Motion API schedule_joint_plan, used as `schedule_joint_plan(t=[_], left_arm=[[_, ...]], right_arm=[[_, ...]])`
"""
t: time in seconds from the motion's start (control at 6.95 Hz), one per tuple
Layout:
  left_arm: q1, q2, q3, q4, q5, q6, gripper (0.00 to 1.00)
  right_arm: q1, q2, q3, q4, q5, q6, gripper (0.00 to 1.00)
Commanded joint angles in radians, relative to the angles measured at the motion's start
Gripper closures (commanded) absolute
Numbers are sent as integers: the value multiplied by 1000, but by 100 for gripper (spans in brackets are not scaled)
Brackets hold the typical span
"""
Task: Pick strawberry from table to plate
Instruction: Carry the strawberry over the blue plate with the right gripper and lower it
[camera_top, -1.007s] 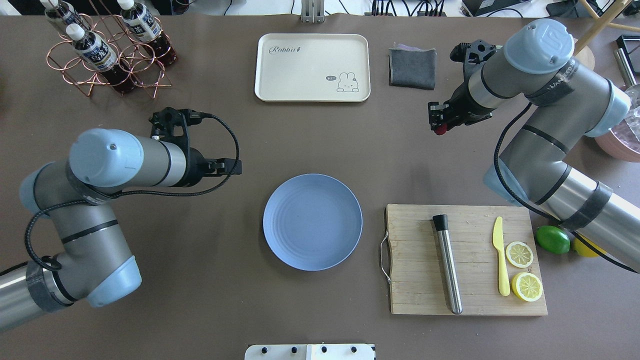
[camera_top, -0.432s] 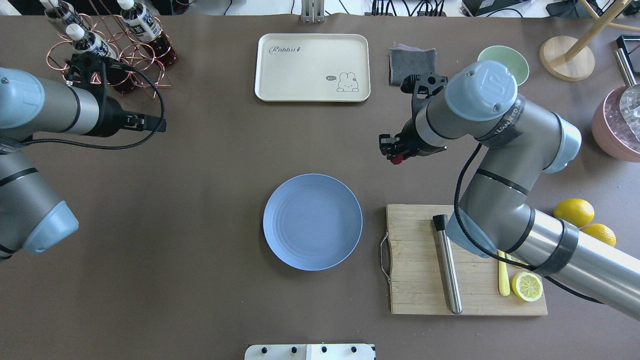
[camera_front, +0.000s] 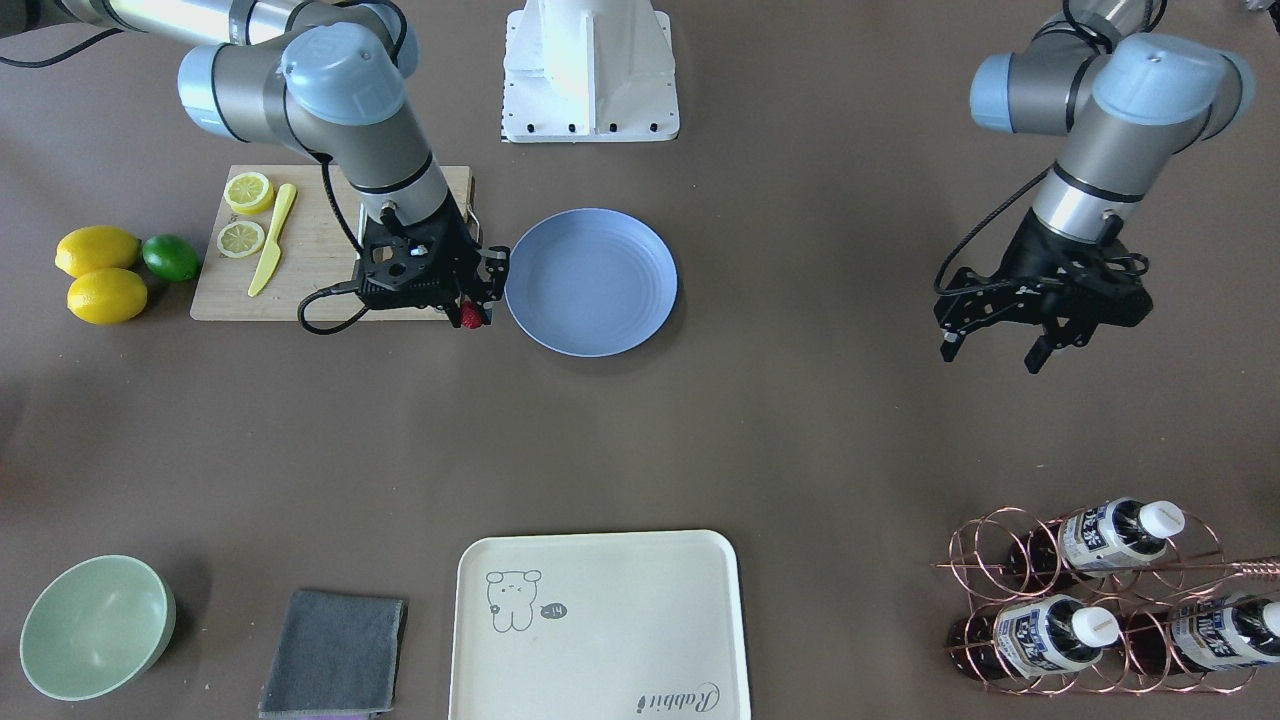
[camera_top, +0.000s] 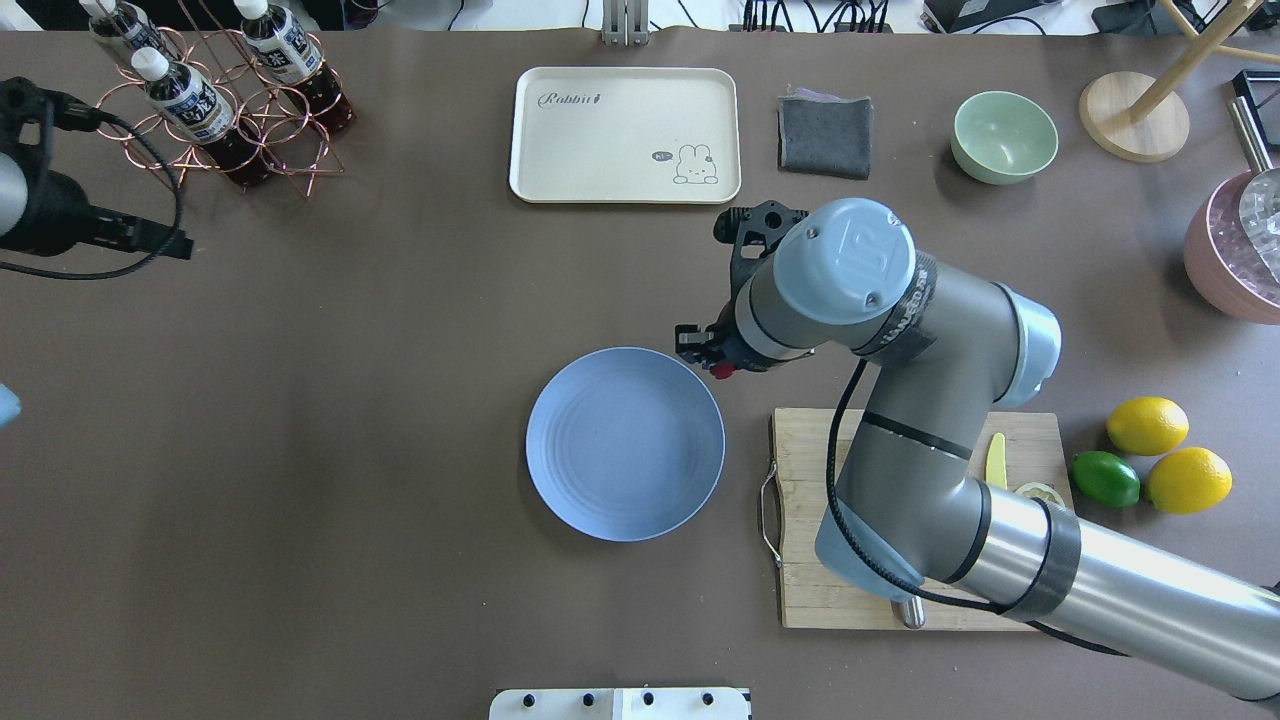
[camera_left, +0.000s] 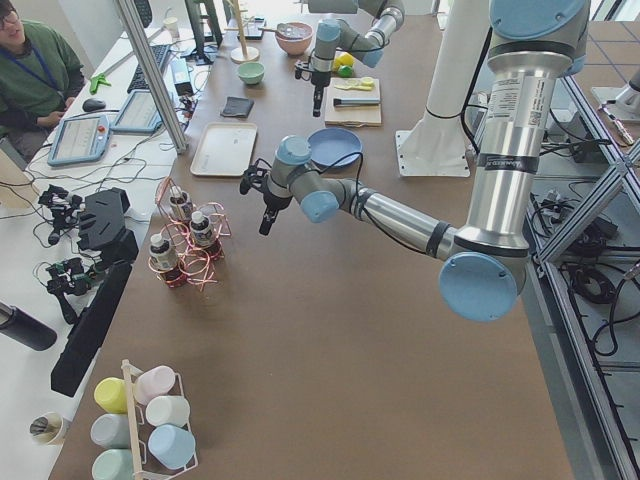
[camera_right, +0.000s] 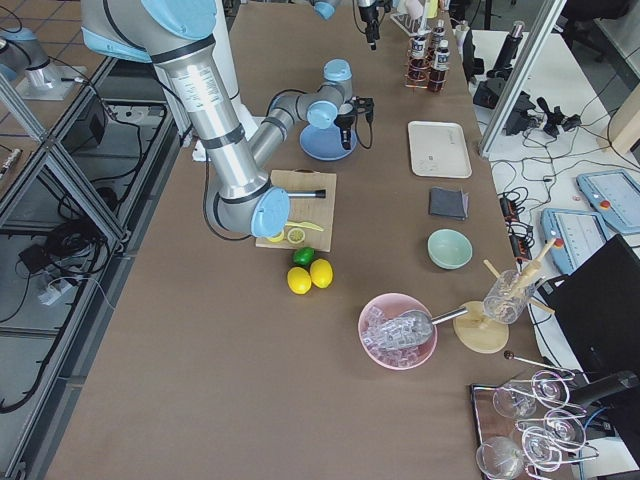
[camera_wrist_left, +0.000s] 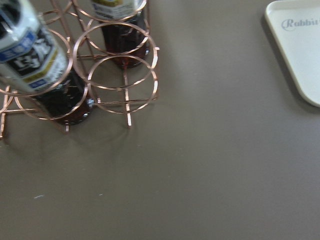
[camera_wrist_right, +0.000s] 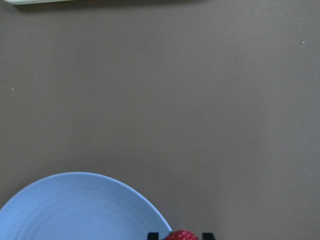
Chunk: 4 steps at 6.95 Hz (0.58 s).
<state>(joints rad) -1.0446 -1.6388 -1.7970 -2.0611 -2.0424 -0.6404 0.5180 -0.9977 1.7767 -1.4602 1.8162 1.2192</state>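
Observation:
The dark-red strawberry (camera_top: 723, 370) hangs between the fingers of my right gripper (camera_top: 716, 362), which is shut on it. It sits just off the far right rim of the blue plate (camera_top: 625, 445), above the brown table (camera_top: 400, 350). From the front, the strawberry (camera_front: 471, 318) shows under the right gripper (camera_front: 470, 311), beside the plate (camera_front: 590, 282). The right wrist view catches the top of the strawberry (camera_wrist_right: 181, 235) next to the plate (camera_wrist_right: 80, 210). The plate has nothing on it. My left gripper (camera_front: 993, 350) is open with nothing in it, far off near the bottle rack.
A wooden cutting board (camera_top: 800, 470) with a yellow knife and lemon slices lies under my right arm. Two lemons and a lime (camera_top: 1105, 478) sit beside it. A cream tray (camera_top: 625, 135), grey cloth (camera_top: 825, 135), green bowl (camera_top: 1003, 135) and bottle rack (camera_top: 220, 110) line the far side.
My right gripper has carried the strawberry leftward and nearer, up to the plate's rim. The left arm has pulled back to the far left, towards the bottle rack.

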Motion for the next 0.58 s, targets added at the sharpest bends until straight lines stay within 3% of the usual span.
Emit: schedule_joint_plan(t=[0.0,0.43], left_arm=[[-141,88,63,18,-123,180,2],[-229,131,80,21,-153,329,2]], right_arm=[[-119,25,-9,-16,-92,54,100],[-191,43,-29,-6,-162,68,100]])
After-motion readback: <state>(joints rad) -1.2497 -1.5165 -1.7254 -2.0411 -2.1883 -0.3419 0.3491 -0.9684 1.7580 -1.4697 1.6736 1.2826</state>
